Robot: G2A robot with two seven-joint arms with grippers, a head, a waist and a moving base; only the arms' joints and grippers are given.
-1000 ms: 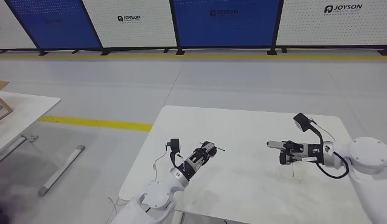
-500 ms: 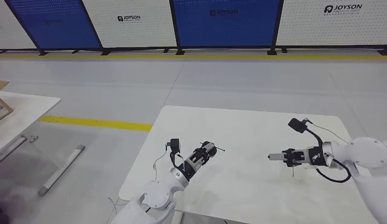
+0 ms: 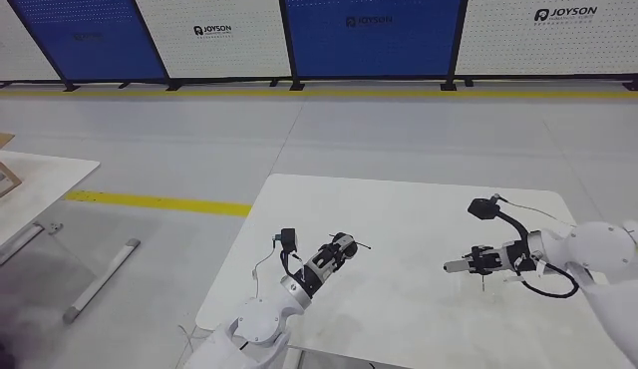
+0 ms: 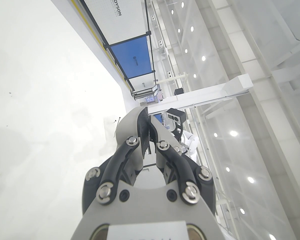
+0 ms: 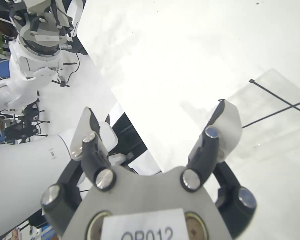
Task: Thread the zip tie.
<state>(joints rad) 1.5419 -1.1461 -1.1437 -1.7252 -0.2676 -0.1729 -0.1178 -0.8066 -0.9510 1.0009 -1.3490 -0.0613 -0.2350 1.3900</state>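
Black zip tie (image 3: 361, 242) juts from the left hand (image 3: 346, 242), unmoved seen from above, while the right hand (image 3: 452, 266) has dipped toward the tabletop (image 3: 399, 209). Left wrist: its fingers (image 4: 130, 124) press together on that tie. Right wrist: fingers (image 5: 228, 116) spread apart, two loose ties (image 5: 293, 105) crossed just beyond one fingertip, so a second pickup looks near.

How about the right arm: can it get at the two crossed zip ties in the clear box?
Probably yes. The right gripper is open and empty, and the zip ties stick up out of a clear box close beside one of its fingers, with nothing lying between.
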